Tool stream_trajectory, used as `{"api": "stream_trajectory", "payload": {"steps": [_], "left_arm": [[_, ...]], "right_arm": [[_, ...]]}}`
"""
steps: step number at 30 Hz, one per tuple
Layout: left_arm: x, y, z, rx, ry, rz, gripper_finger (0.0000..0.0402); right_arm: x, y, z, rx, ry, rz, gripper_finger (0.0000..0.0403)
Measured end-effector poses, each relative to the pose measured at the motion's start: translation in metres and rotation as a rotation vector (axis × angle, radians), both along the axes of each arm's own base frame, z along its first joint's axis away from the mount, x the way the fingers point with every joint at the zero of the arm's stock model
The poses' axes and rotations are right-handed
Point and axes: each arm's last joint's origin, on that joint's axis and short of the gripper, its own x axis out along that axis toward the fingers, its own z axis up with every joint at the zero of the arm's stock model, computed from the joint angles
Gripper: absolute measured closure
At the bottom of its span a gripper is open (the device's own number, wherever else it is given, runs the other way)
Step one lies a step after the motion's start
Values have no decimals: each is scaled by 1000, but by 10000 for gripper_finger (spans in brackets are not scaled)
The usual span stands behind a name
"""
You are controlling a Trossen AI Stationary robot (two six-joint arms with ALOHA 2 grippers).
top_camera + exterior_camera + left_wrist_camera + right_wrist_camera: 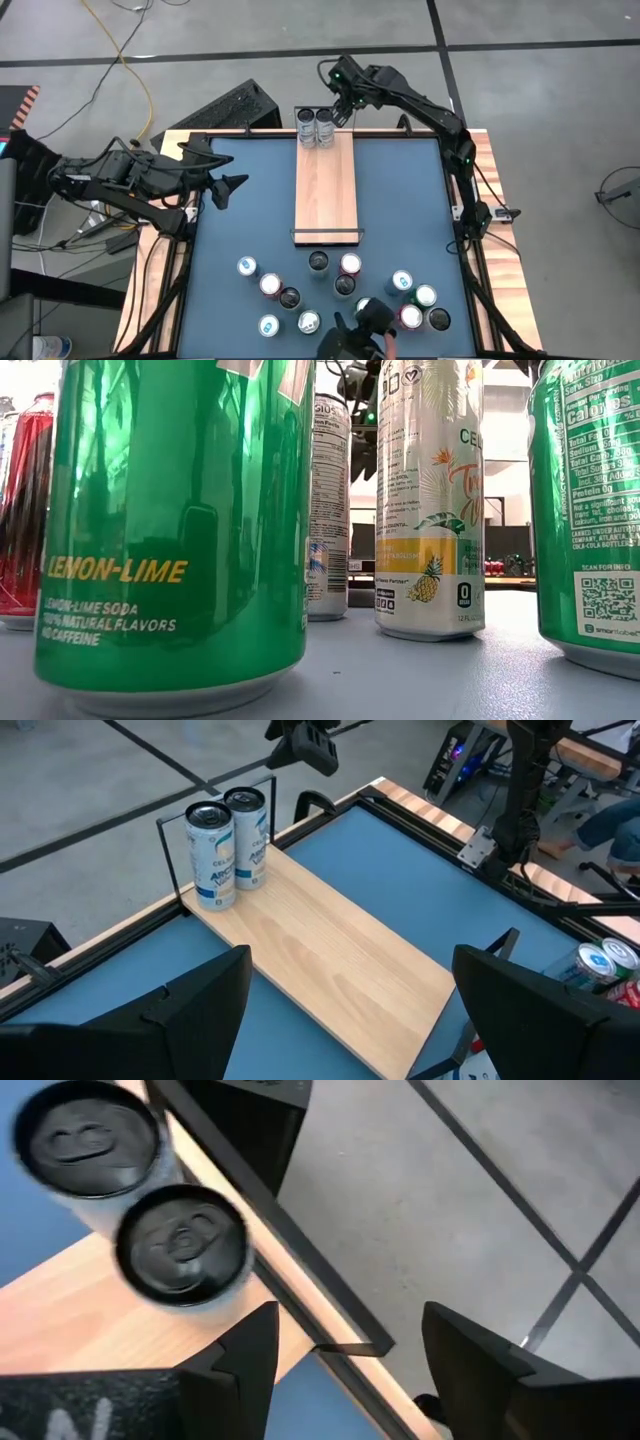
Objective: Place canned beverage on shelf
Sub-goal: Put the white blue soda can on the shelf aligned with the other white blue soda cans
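The right gripper (338, 112) hangs just past the far end of the shelf (326, 195), jaws parted with nothing between them — the two pale cans (315, 127) stand side by side on the plank, against the wire rail (215, 805). To finish cleanly, I judge it should lift clear before swinging back, so no finger clips a can. The left gripper (232, 190) waits wide open and empty over the surface (400, 200), and the loose cans (340, 290) cluster at the near edge.
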Motion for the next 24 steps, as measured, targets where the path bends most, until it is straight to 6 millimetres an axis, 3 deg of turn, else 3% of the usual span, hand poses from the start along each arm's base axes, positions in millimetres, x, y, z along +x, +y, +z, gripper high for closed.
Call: {"api": "stream_trajectory", "payload": {"steps": [7,11,17,24], "left_arm": [[0,0,0,-1,0,0,70],[0,0,0,2,1,-1,70],[0,0,0,8,8,-15,70],[1,-2,-1,17,33,-83,70]], "right_arm": [[0,12,-1,52,34,44,185],[-17,42,24,146,28,127,186],[-41,119,61,375,-22,327,186],[-53,223,96,400,-123,515,186]]}}
